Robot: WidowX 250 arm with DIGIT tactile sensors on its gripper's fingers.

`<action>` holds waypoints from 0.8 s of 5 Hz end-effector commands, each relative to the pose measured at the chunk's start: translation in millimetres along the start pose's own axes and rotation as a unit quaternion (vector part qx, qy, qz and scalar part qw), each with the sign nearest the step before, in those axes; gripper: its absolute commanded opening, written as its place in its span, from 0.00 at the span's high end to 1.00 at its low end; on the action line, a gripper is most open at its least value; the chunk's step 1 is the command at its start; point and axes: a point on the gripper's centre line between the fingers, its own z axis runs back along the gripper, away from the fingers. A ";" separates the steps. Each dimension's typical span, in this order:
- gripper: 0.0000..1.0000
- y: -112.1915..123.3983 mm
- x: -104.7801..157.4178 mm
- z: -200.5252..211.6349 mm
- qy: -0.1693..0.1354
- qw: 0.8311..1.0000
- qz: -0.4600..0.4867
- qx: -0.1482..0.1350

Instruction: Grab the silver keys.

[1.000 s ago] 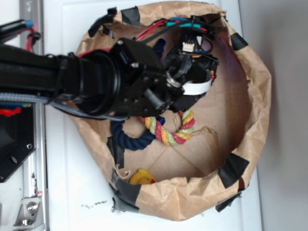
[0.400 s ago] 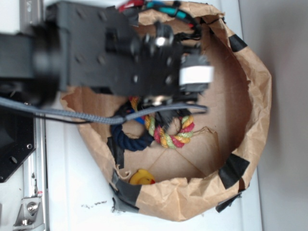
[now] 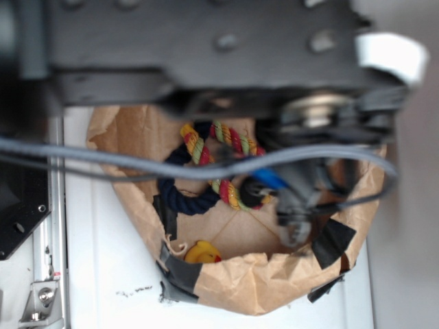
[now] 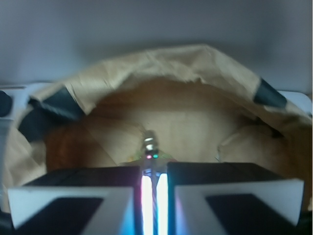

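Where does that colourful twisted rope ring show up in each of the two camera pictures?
Exterior: the multicoloured rope lies mid-picture, just below the blurred arm.
Wrist: not clearly in it; the picture is too blurred to tell.
Shared landmark: the brown paper wall, patched with black tape.

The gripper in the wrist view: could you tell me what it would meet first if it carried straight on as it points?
Probably the brown paper wall of the bin; the gripper faces it with nothing else clearly between, though blur leaves depth uncertain.

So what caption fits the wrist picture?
Claw nearly shut around something thin and shiny, facing the paper bag wall.
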 end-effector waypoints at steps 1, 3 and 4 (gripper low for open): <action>1.00 12.3 7.2 15.7 0.004 1.000 -0.009 -0.027; 1.00 15.6 -20.6 23.6 0.019 0.998 -0.047 -0.043; 1.00 17.0 -30.1 26.7 0.008 0.997 -0.058 -0.044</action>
